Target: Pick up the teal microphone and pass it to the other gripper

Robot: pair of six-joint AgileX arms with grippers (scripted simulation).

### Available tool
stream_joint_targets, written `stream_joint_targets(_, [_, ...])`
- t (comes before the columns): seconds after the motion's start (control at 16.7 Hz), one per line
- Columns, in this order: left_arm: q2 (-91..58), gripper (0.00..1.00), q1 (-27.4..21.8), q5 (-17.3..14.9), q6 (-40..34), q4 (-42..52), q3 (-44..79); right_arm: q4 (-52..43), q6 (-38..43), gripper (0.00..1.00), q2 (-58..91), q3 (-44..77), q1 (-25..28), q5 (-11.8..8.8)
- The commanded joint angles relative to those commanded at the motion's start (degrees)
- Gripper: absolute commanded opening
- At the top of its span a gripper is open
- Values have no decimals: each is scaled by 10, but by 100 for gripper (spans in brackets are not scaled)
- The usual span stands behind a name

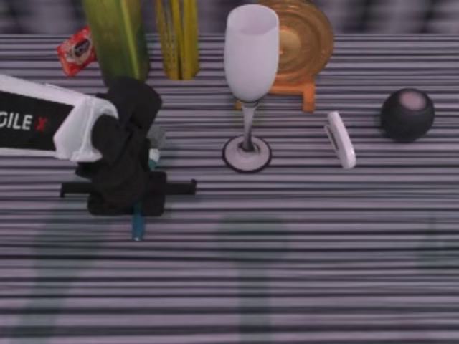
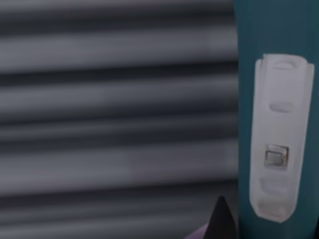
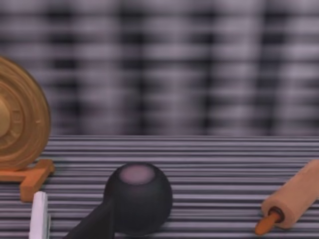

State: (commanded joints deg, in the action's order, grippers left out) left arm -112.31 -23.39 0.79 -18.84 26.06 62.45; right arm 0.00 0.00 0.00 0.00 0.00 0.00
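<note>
Left gripper sits low over teal microphone, whose handle pokes out just below it; finger spacing can't be told. Close squarely mid-handle, clear of white switch.

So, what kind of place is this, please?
Probably a rendered tabletop test scene, not a real room: a striped table with unrelated props, such as a tall glass, a black ball and a golden disc on an orange stand. The left gripper works over the teal microphone.

Microphone apparently under left pincer.
</note>
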Motion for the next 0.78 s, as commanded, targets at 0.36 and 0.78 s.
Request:
stream_joint_targets(0.36, [48, 0, 6, -80, 59, -231, -57, 0, 0, 100, 0, 0, 0, 0])
stream_joint_targets(0.78, [136, 0, 17, -195, 145, -578, -156, 0, 0, 100, 0, 0, 0, 0])
